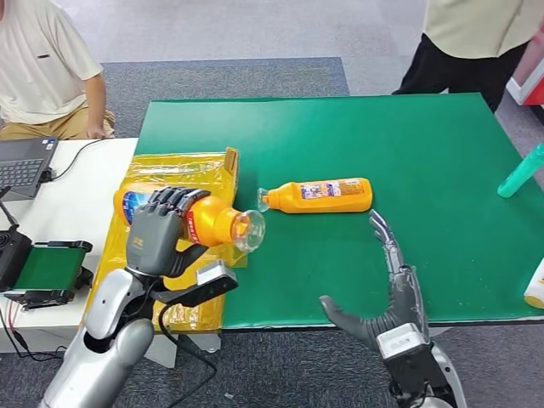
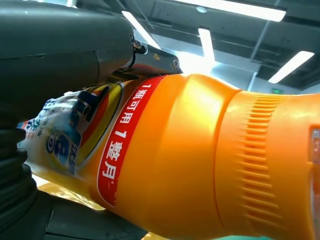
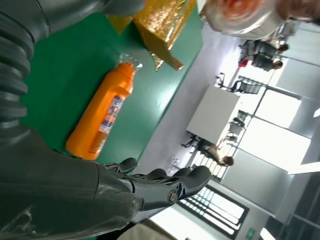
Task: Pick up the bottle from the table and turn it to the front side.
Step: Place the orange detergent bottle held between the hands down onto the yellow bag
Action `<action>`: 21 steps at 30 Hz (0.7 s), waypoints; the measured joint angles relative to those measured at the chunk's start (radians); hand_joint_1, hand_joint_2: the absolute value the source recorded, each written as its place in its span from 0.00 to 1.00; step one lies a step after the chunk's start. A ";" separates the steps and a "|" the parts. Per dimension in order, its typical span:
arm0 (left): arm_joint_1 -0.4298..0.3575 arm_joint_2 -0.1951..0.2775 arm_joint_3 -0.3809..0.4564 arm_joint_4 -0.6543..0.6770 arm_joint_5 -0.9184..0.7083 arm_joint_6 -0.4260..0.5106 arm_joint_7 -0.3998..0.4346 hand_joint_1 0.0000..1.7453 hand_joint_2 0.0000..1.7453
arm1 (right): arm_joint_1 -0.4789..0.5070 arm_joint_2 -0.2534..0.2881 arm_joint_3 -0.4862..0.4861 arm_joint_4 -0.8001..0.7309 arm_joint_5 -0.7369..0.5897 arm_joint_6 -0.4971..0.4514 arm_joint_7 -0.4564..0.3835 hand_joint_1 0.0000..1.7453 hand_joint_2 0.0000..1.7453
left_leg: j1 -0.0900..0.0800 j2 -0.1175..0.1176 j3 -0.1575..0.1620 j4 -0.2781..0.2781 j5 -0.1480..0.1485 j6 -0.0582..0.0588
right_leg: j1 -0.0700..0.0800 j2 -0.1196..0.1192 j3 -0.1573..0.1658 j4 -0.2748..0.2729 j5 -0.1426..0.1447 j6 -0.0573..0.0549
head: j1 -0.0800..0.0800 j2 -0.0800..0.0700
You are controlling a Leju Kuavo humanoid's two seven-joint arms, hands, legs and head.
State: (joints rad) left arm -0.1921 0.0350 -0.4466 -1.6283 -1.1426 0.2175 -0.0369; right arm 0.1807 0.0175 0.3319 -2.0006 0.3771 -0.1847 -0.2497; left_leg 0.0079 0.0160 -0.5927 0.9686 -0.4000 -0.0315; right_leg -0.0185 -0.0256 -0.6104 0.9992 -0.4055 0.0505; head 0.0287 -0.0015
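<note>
Left hand (image 1: 155, 234) grasping orange plastic bottle (image 1: 208, 219) lifted above green tabletop (image 1: 410, 153), label partly showing, turn to front unfinished; right hand (image 1: 391, 293) released, fingers spread, near second orange bottle (image 1: 319, 195).

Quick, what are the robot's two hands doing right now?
Left hand: fingers wrapped around an orange bottle, holding it.
Right hand: open, fingers apart, holding nothing.

The left hand (image 1: 154, 236) holds one bottle (image 1: 212, 219) over the box (image 1: 192, 166) at the mat's (image 1: 416, 170) left edge, a second bottle (image 1: 320, 195) lying right of it on the mat.
</note>
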 joint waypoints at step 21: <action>-0.226 0.029 0.045 0.459 -0.103 -0.057 0.043 1.00 1.00 | 0.049 -0.045 0.003 -0.106 -0.181 0.246 -0.085 0.00 1.00 | 0.000 0.000 0.000 0.000 0.001 0.001 | 0.000 0.000 0.000 0.000 0.001 0.000 | 0.000 0.000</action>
State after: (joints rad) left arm -0.4183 0.0635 -0.4011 -1.1689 -1.2451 0.1606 0.0061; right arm 0.2299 -0.0271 0.3346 -2.1066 0.1962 0.0611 -0.3349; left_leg 0.0078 0.0161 -0.5930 0.9687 -0.3994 -0.0307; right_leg -0.0187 -0.0256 -0.6105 0.9992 -0.4049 0.0510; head 0.0288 -0.0015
